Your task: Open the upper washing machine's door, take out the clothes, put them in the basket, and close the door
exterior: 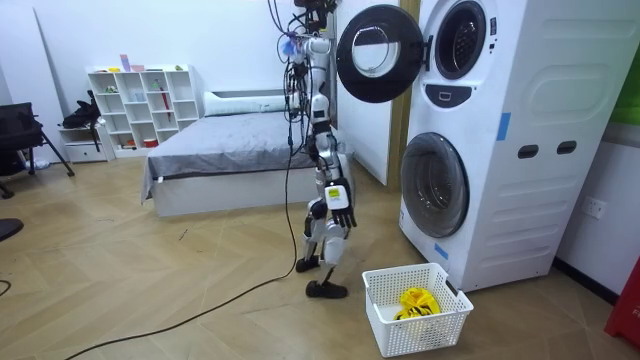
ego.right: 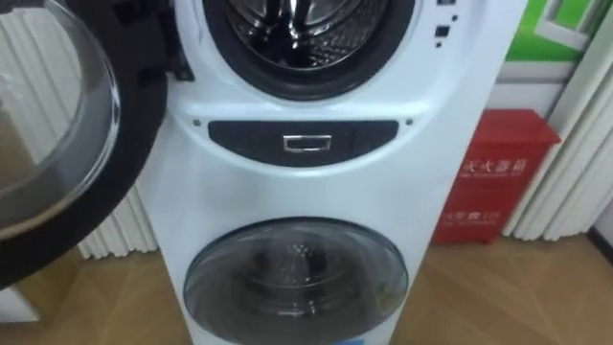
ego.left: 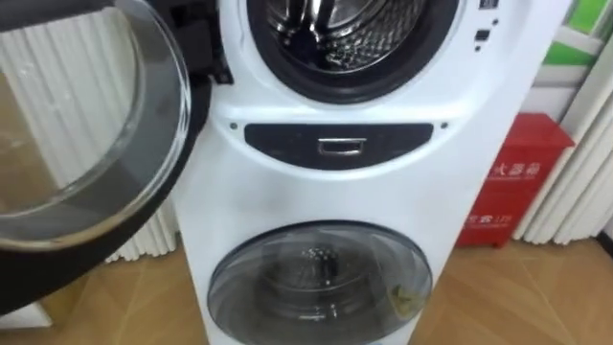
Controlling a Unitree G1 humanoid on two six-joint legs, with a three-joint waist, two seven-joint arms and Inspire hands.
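I stand a step in front of the stacked white washing machines (exterior: 500, 150). The upper machine's round door (ego.left: 86, 144) hangs open to my left, and its steel drum (ego.left: 350, 29) shows bare metal in the part I can see. The lower machine's door (ego.left: 321, 283) is closed. On the floor by the machines a white basket (exterior: 415, 310) holds a yellow cloth (exterior: 415, 302). My right hand (exterior: 338, 197) hangs at my side with relaxed fingers and holds nothing.
A red cabinet (ego.left: 512, 182) stands right of the machines against white ribbed panels (ego.left: 579, 163). The open door (exterior: 378, 52) juts out at my head height. A bed (exterior: 225, 150) and a white shelf (exterior: 140, 105) are behind me.
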